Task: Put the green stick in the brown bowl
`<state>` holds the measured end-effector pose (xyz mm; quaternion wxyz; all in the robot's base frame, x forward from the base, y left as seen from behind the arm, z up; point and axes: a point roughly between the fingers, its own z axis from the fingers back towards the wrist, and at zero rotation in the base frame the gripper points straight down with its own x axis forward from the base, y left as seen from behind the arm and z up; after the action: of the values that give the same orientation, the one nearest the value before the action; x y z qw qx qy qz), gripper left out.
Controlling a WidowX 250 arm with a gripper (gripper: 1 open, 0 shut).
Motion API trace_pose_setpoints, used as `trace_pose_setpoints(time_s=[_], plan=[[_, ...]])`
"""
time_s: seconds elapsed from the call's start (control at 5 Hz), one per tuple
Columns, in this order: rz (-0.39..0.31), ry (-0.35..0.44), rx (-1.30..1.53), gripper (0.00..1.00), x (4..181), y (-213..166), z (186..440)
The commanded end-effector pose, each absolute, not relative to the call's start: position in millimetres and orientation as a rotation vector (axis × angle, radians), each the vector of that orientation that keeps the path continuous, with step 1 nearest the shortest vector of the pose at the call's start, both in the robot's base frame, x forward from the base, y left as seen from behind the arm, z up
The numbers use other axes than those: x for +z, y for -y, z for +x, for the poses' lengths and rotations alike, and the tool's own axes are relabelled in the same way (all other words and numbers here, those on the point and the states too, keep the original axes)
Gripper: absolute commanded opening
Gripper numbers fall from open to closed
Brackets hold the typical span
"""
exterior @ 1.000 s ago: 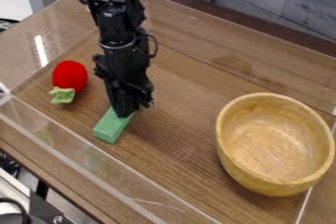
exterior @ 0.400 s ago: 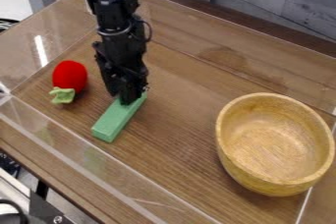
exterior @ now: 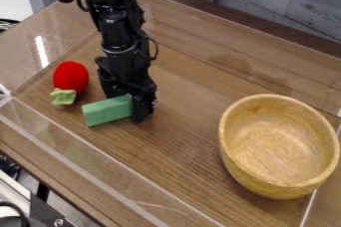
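The green stick (exterior: 106, 112) lies flat on the wooden table, left of centre, pointing roughly left to right. My gripper (exterior: 138, 111) points straight down at the stick's right end, low over the table. Its dark fingers (exterior: 146, 106) stand apart, open, with the end of the stick at or between them. I cannot tell whether they touch it. The brown bowl (exterior: 273, 100) stands empty at the right, well apart from the stick and the gripper.
A red ball-like toy (exterior: 70, 75) with a green leafy base sits just left of the stick. A clear plastic wall (exterior: 80, 163) runs along the table's front and left edges. Bare wood lies between the gripper and the bowl.
The stick was tilted up in the shut gripper, then dropped flat and swung to lie more left-right. The fingers spread apart and the gripper sank slightly.
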<state>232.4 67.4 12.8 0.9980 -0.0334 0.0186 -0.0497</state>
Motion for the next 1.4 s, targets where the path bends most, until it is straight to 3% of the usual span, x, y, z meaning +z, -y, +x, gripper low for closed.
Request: trace_pose_setpoints(time_s=[0.0, 0.2, 0.6, 1.2], plan=[[-0.076, -0.057, -0.081, 0.0, 15.7, -61, 224], [-0.078, -0.06, -0.072, 0.0, 20.3, -54, 220], [-0.06, -0.047, -0.091, 0.0, 53.6, -58, 205], [-0.078, -0.02, -0.098, 0.0, 85.9, -5, 195]])
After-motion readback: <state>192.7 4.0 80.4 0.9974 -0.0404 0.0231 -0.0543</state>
